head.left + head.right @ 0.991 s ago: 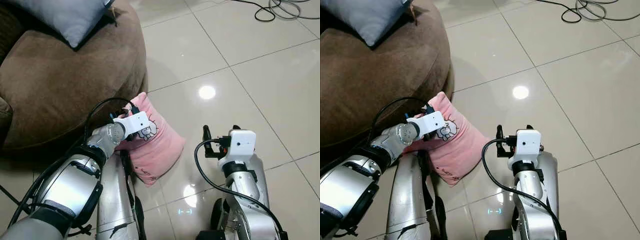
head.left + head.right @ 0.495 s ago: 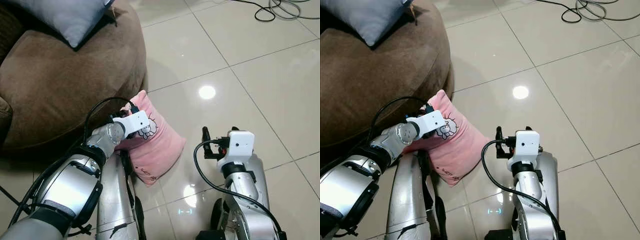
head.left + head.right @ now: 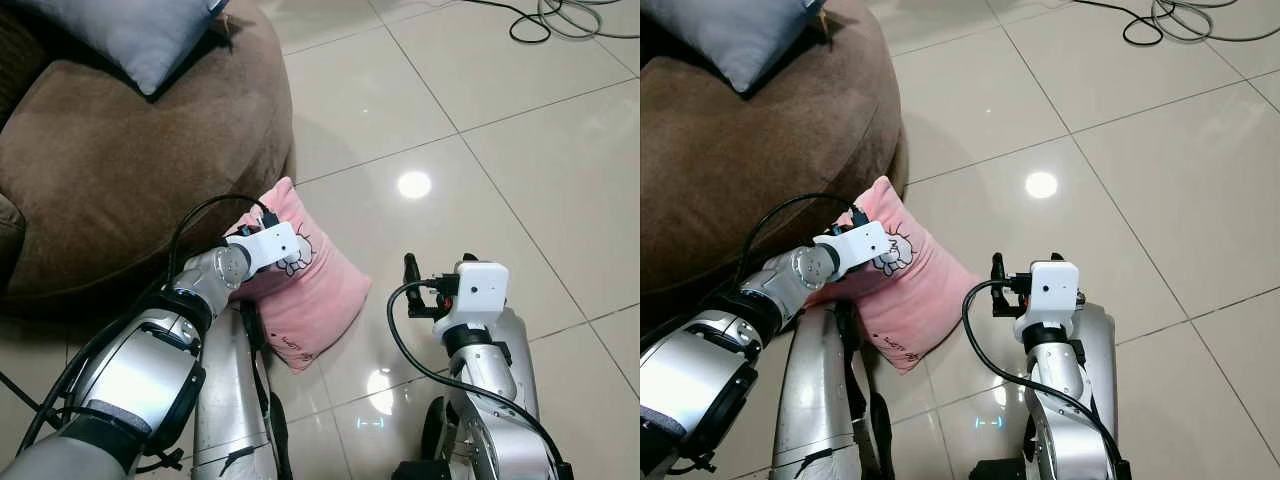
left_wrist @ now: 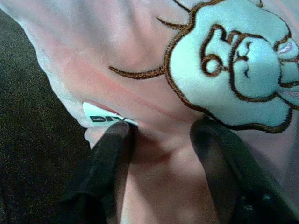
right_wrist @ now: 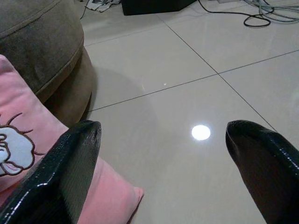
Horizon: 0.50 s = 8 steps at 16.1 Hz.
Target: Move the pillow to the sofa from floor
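Left gripper (image 4: 159, 135) was pinched onto the pink pillow (image 3: 305, 290), which hadn't been lifted onto the sofa (image 3: 110, 170) yet.

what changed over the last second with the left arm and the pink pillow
The left gripper stayed in place on the pink pillow, its fingers pressed into the fabric beside the cartoon patch. The pillow lies on the tiled floor as before. The right gripper held still and hangs open.

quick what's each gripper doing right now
Left gripper: closed on a fold of the pink pillow.
Right gripper: open, holding nothing, above the floor tiles.
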### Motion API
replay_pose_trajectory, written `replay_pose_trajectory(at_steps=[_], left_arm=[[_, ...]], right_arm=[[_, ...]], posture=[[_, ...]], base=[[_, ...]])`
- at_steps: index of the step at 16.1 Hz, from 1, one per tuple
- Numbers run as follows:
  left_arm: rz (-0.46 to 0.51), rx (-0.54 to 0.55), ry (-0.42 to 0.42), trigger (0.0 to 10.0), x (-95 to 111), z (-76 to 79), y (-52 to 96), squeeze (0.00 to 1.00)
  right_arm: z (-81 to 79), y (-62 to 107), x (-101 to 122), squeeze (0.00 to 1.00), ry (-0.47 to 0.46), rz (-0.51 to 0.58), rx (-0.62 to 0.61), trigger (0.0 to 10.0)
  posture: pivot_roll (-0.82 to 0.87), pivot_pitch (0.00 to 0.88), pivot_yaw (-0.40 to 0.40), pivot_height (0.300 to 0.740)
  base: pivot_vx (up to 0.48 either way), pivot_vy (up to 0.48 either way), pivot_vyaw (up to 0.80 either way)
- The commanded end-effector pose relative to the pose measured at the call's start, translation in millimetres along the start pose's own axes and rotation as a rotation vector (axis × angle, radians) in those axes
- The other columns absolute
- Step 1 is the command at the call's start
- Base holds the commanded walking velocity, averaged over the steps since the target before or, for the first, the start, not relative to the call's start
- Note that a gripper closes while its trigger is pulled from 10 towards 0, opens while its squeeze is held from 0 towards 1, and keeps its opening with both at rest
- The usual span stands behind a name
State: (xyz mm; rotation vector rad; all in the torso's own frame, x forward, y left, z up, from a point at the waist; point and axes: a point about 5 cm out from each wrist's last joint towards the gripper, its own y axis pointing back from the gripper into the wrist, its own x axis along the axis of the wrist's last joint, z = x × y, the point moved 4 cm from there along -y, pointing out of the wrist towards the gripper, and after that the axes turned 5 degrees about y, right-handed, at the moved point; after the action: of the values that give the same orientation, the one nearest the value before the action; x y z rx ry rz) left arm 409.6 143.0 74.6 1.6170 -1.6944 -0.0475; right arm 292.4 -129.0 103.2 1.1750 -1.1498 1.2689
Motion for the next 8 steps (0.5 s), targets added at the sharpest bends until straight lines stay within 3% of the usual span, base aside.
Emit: replay_pose_trajectory(at_steps=[1, 6, 8], left_arm=[[-0.034, -0.033, 0.009, 0.0, -10.0, 6.5, 0.6, 0.00], [-0.028, -0.024, 0.028, 0.0, -9.1, 4.4, 0.7, 0.00], [-0.025, -0.015, 0.076, 0.0, -8.8, 2.8, 0.8, 0.00]], right_arm=[[-4.8, 0.4, -4.1, 0.00, 0.006, -0.022, 0.019, 10.0], [-5.0, -4.7, -1.7, 0.00, 0.013, -0.013, 0.030, 10.0], [-5.4, -4.8, -2.1, 0.00, 0.014, -0.012, 0.034, 10.0]], posture=[[-0.02, 0.228, 0.112, 0.415], [-0.02, 0.213, 0.099, 0.415], [-0.02, 0.211, 0.099, 0.415]], base=[[0.000, 0.000, 0.00], [0.000, 0.000, 0.00], [0.000, 0.000, 0.00]])
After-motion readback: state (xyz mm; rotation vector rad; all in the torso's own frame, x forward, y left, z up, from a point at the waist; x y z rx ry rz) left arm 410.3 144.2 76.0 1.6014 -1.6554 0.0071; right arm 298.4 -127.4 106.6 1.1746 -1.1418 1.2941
